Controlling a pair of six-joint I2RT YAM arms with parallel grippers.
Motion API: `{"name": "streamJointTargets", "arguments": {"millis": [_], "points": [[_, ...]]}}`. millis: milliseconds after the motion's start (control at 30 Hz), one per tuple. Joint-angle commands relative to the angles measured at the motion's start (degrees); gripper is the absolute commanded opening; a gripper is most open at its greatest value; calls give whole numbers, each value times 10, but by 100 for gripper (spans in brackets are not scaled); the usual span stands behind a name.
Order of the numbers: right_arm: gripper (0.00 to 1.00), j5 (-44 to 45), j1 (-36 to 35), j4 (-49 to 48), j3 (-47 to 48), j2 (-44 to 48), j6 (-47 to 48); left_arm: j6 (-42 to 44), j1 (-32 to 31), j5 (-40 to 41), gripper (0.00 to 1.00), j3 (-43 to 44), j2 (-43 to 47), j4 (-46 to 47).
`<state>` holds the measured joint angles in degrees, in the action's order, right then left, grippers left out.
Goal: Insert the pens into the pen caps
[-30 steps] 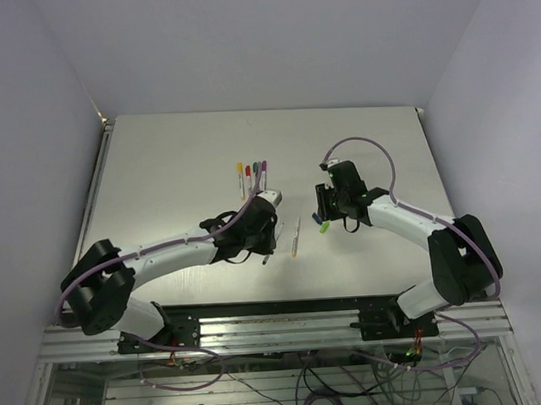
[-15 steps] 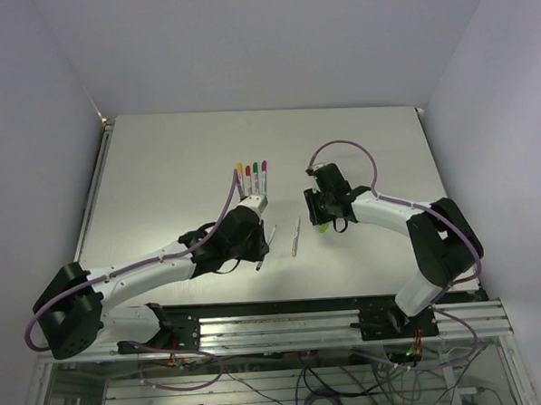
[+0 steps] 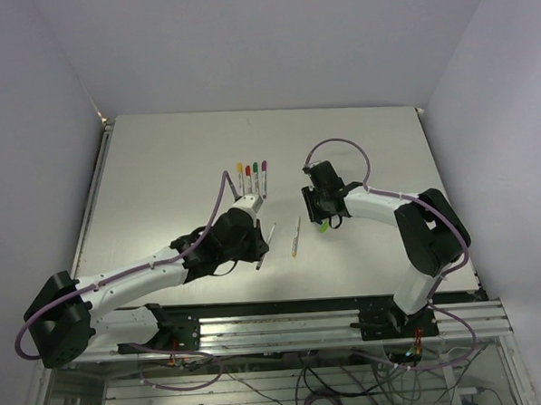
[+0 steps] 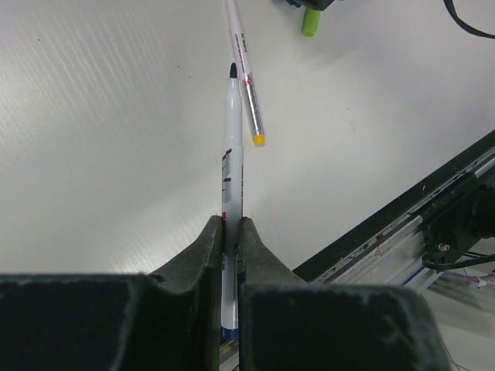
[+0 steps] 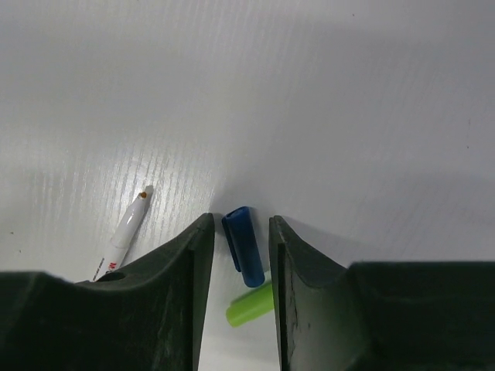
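Left claw point(image 4: 230, 232) clamped on a dark-tipped pen point(image 4: 232, 139), low over the desk point(image 4: 93, 116) toward its near edge. Right claw point(image 5: 238, 222): jaws apart, straddling the blue cap point(image 5: 244, 251) mid-desk, not pinching. Green cap point(image 5: 251, 305) just beside, so close squarely on blue alone.

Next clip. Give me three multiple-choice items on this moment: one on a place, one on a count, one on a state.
1. Where does the blue cap lie?
A. between the fingers of the right end effector
B. in the far row
C. in a box

2. How many capped pens lie in the far row?
A. two
B. four
C. six

3. The left end effector is:
A. open and empty
B. shut on a pen
C. out of view

Key:
1 A, the right wrist view shows it between the fingers.
2 B, yellow, red, green and magenta caps.
3 B, the jaws clamp the barrel.
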<state>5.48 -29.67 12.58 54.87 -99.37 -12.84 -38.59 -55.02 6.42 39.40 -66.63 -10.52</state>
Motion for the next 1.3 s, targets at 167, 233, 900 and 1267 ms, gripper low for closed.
{"name": "streamJointTargets", "arguments": {"millis": [167, 233, 900, 1267], "points": [[9, 16, -7, 31, -11, -13, -27, -9, -4, 11, 7, -7, 22, 13], [0, 16, -7, 36, -13, -11, -33, -11, -4, 12, 7, -8, 24, 13], [0, -27, -45, -164, -97, 306, -156, -32, -8, 4, 7, -77, 89, 225], [0, 3, -112, -372, -162, 443, -187, -21, -26, 3, 7, -84, 49, 456]]}}
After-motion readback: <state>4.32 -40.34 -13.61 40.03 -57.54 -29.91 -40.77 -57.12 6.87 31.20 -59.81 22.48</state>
